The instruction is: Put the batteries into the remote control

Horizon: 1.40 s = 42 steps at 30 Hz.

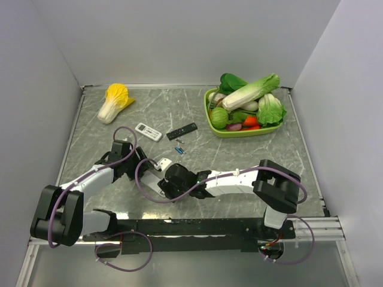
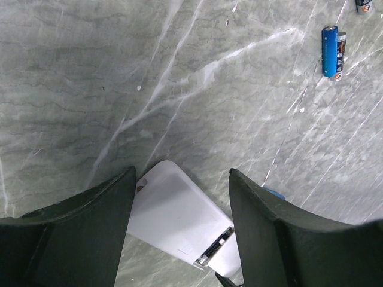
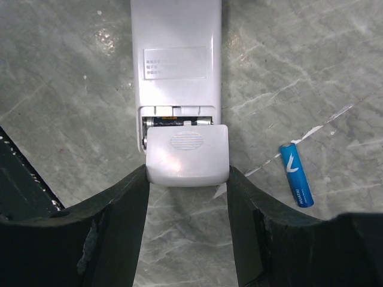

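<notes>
The remote control (image 1: 160, 167) lies back up on the table between my two grippers. In the right wrist view its battery cover (image 3: 187, 155) is slid partly open and a cell shows in the gap (image 3: 176, 121). My right gripper (image 3: 187, 169) is shut on the cover end, with its fingertips (image 3: 140, 179) at the two corners. My left gripper (image 2: 182, 172) is partly open around the remote's (image 2: 179, 218) other end, which sits at an angle to it. One blue battery (image 3: 297, 174) lies beside the remote. Another battery (image 2: 330, 51) lies farther off, and more batteries (image 1: 179, 149) show in the top view.
A smaller white remote (image 1: 148, 131) and a slim black remote (image 1: 181, 131) lie behind the grippers. A green tray (image 1: 216, 128) of vegetables stands at the back right. A yellow cabbage (image 1: 114, 100) lies at the back left. Walls close in the table on three sides.
</notes>
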### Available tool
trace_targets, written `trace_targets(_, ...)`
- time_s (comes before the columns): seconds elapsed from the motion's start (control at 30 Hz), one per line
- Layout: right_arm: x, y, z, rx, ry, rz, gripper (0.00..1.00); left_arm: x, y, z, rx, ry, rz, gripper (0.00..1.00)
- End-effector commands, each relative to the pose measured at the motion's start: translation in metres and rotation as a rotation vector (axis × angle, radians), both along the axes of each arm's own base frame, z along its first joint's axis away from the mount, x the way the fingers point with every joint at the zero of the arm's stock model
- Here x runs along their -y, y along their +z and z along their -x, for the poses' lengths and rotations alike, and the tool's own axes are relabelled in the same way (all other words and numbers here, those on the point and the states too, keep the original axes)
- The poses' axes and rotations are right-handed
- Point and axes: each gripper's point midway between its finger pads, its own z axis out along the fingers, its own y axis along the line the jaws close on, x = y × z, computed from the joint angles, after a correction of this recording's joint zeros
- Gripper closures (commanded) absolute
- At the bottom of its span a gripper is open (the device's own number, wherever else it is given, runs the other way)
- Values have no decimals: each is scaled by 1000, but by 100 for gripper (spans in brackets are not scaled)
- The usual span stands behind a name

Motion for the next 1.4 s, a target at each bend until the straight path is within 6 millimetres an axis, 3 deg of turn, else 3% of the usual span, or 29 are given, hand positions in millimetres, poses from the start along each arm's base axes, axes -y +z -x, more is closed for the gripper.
trace_targets(0.0,-13,8,-5,25,-7,-9,76,-1,-16,20,-84,-7,-2,31)
trace_targets(0.27,-18,9,-6,40,1,-7,68,0,-15,20,-79,-10,2,31)
trace_targets(0.83,-19,7,-4,42,2,15,64,1,-15,20,-77,-15,9,31)
trace_targets(1.37,-22,6,1,19,16,25,50,2,-15,20,-75,-18,13,31)
